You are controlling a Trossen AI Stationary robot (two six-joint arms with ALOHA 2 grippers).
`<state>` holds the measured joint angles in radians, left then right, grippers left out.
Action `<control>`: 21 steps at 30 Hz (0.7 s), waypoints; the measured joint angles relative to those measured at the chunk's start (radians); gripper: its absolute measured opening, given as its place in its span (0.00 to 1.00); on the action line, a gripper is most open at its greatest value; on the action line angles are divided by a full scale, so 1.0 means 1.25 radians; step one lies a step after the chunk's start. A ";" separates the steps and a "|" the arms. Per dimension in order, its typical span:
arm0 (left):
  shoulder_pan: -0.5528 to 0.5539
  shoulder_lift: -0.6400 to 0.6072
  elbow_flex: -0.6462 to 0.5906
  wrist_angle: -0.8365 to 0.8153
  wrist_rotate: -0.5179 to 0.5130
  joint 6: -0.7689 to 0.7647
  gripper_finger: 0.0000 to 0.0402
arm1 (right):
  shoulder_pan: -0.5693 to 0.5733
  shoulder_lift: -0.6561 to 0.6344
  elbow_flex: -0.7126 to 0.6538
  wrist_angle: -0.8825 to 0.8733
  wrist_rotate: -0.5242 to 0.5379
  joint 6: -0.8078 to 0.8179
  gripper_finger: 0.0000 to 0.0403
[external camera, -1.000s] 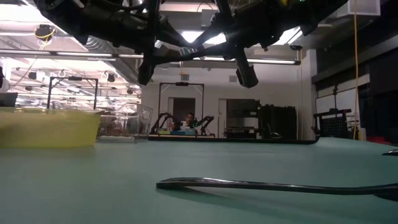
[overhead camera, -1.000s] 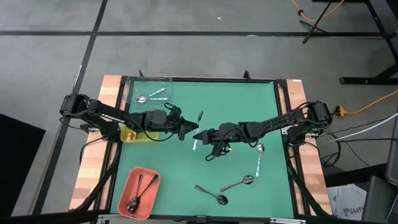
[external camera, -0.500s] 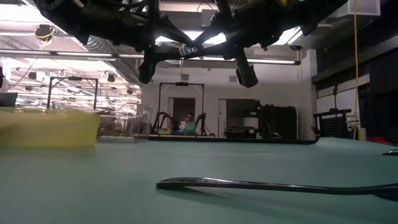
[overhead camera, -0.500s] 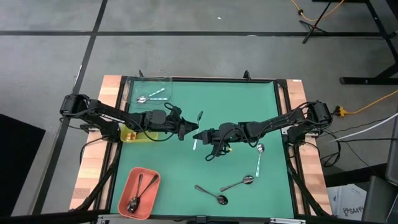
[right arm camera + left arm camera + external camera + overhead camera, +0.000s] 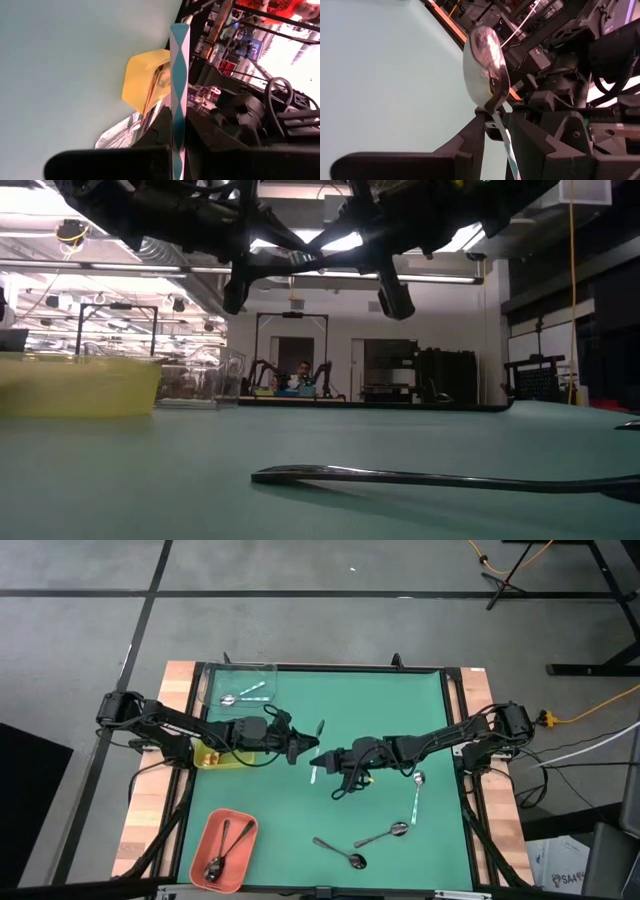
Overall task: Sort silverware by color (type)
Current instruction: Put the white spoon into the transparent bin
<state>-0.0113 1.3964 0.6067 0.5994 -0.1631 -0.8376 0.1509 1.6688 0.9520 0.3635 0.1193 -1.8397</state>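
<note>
The green counter (image 5: 380,690) sits in a wide workshop with grey floor around it, and both arms reach in toward its middle from opposite sides. The left pincer (image 5: 305,747) and the right pincer (image 5: 328,759) meet nearly tip to tip above the mat, only the right closed on one silver spoon (image 5: 318,743) with a pale patterned handle, the left still part open around it. From the left wrist view that spoon (image 5: 487,70) stands bowl up, its neck between the parted dark fingers (image 5: 475,135); from the right wrist view the handle's teal-and-white diamond strip (image 5: 178,75) rises between that arm's own fingers (held tight at this end only, then).

Elsewhere, the clear tray (image 5: 240,685) at the far left corner holds two silver spoons (image 5: 243,695). The yellow-green tray (image 5: 208,756) lies under the left arm; I cannot tell what is in it. The salmon-orange tray (image 5: 222,849) at the near left carries dark spoons (image 5: 224,850). On the bare mat to the right lie another silver spoon (image 5: 416,794) and two darker ones (image 5: 382,834), (image 5: 341,852), the last pair near the front edge.
</note>
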 joint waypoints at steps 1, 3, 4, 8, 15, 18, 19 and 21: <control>0.000 0.000 0.000 0.000 0.004 -0.001 0.21 | 0.000 0.000 0.000 0.004 0.003 0.000 0.04; 0.000 0.000 0.000 0.000 0.014 -0.001 0.21 | 0.000 0.000 0.000 0.015 0.004 0.000 0.04; 0.000 0.000 0.000 0.001 0.019 -0.001 0.21 | 0.000 0.000 0.000 0.022 0.004 0.000 0.04; 0.000 -0.001 0.000 0.006 0.022 -0.001 0.21 | 0.000 0.000 0.000 0.043 -0.005 0.002 0.04; 0.000 0.000 0.000 0.026 0.022 0.002 0.21 | 0.000 0.000 0.000 0.045 -0.021 0.000 0.04; 0.000 0.000 0.000 0.030 0.022 0.002 0.21 | 0.000 0.000 0.000 0.046 -0.021 0.000 0.04; 0.000 0.000 0.000 0.030 0.022 0.002 0.21 | 0.000 0.000 0.000 0.046 -0.021 0.000 0.04; 0.000 0.000 0.000 0.030 0.022 0.002 0.21 | 0.000 0.000 0.000 0.046 -0.021 0.000 0.04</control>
<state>-0.0116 1.3960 0.6064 0.6373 -0.1360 -0.8356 0.1513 1.6688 0.9520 0.4210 0.0929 -1.8400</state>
